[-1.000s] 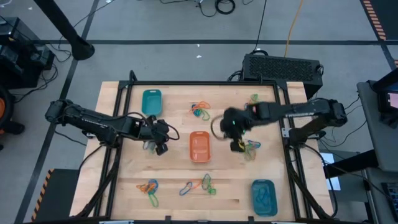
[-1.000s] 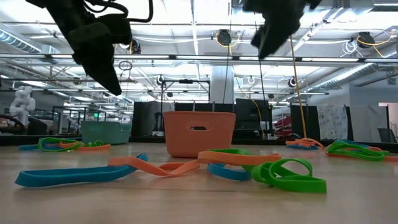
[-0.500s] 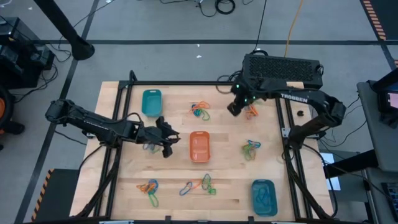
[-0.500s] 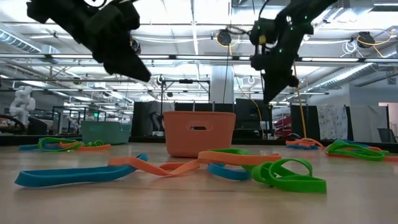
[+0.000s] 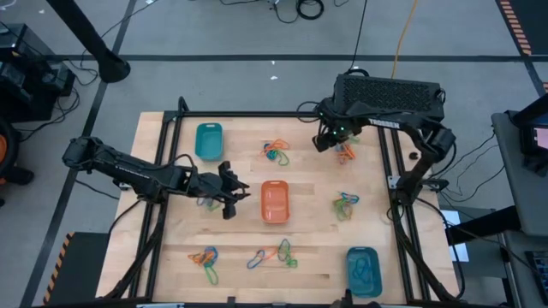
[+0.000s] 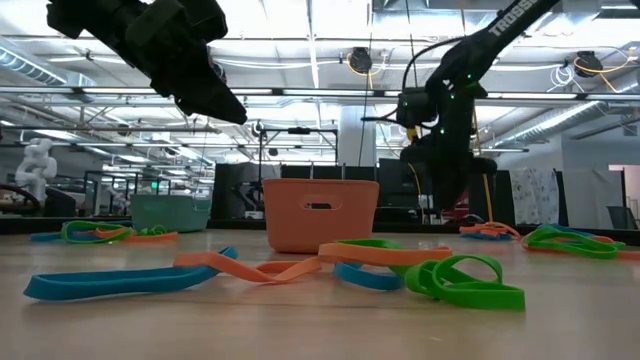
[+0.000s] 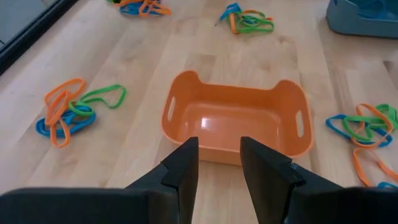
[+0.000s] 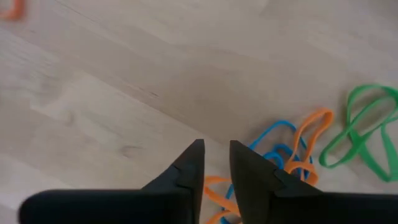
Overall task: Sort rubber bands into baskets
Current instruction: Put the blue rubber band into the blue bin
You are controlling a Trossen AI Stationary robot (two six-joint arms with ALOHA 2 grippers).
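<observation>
Thin orange, green and blue rubber bands (image 5: 275, 153) lie in tangled clumps; both hands' fingers stand slightly apart, empty.

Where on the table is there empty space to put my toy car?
Bare wood lies between the teal basket at the back left and the orange basket, and along the front edge left of the other teal basket. Rubber band piles crowd the back middle and front.
</observation>
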